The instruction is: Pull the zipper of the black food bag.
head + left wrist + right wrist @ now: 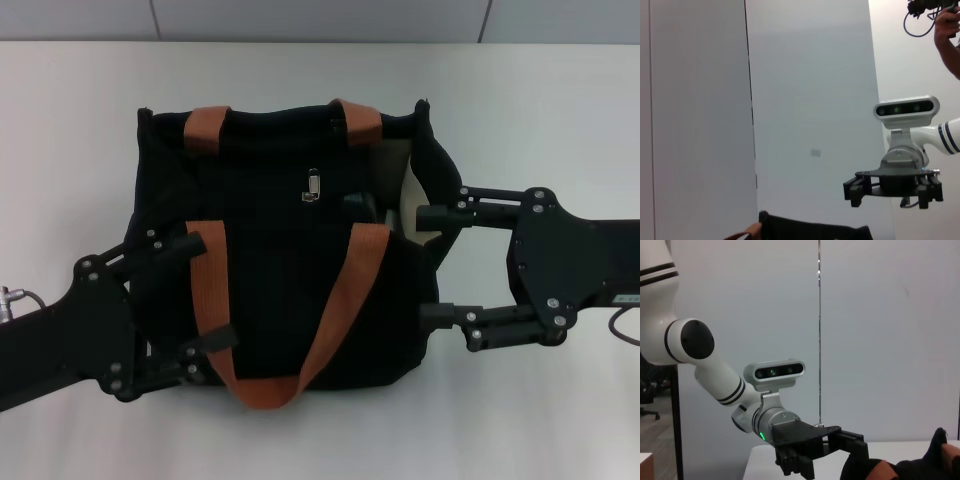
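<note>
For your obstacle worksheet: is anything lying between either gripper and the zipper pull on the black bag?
Nothing visible blocks it. The zipper lies exposed on top of the black food bag, between the orange straps; left gripper and right gripper flank the bag, both open.

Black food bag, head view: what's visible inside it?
Through the black food bag's open right end, a dark item and a pale grey one show beside the pale lining; fabric covers everything else. The zipper lies on top.

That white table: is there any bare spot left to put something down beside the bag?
Yes. The table is bare in front of the black food bag and behind it. Its sides are crowded: the left gripper and right gripper flank the bag, both open.
</note>
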### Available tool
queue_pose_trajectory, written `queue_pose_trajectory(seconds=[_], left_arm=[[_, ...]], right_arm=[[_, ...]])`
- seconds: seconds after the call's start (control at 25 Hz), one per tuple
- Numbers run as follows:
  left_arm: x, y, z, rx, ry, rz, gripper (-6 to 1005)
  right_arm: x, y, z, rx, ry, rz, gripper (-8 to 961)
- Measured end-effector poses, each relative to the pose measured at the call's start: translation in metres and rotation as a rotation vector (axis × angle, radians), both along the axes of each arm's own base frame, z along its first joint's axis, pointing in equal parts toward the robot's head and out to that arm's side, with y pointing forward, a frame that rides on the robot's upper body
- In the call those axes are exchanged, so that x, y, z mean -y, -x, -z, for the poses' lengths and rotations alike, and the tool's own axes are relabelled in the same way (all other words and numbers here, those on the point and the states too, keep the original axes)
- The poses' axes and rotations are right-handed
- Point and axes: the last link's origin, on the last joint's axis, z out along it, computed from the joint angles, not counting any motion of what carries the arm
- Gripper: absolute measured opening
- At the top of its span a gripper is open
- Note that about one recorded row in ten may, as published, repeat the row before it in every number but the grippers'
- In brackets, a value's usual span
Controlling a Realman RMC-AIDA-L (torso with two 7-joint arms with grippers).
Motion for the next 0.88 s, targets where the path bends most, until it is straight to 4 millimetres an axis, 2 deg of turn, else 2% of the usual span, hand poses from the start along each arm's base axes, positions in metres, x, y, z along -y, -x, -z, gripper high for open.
queue_pose_trajectory(seconds=[0.28, 0.88], left_arm=[[0.006, -0.0019, 0.0089, 0.012, -0.086, 0.044, 815], [-0.0026, -0.0063, 0.0114, 0.005, -0.106, 0.063, 813]], right_arm=[[-0.0047, -0.0047, -0.0008, -0.053, -0.02, 0.036, 799], [-0.0098, -0.0018, 0.0029, -0.102, -0.056, 0.016, 798]])
